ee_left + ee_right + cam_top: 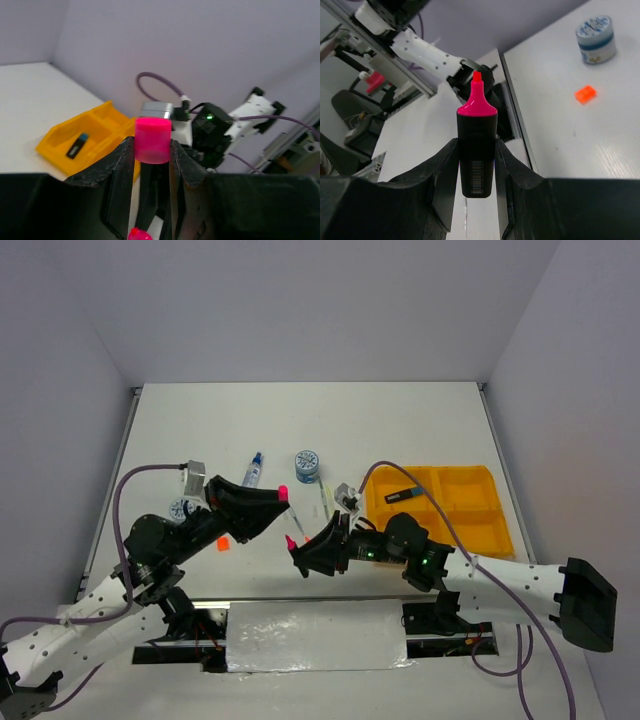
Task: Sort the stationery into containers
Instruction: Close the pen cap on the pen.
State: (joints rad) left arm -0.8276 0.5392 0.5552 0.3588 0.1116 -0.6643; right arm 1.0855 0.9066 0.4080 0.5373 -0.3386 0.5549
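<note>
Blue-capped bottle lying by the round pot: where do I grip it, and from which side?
Take the bottle mid-body from straight above, fingers closing across its narrow width. It appears to lie flat, long axis running roughly near to far, with both long sides free.

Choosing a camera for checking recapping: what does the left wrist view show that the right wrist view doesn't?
Only left wrist: the pink cap clamped in the left gripper, and the tray holding a blue-capped highlighter. Only right wrist: the black body of the uncapped pink highlighter in the right gripper, a round pot, an orange cube. Both: the white table, and apparently the highlighter's pink end, low in the left wrist view.
</note>
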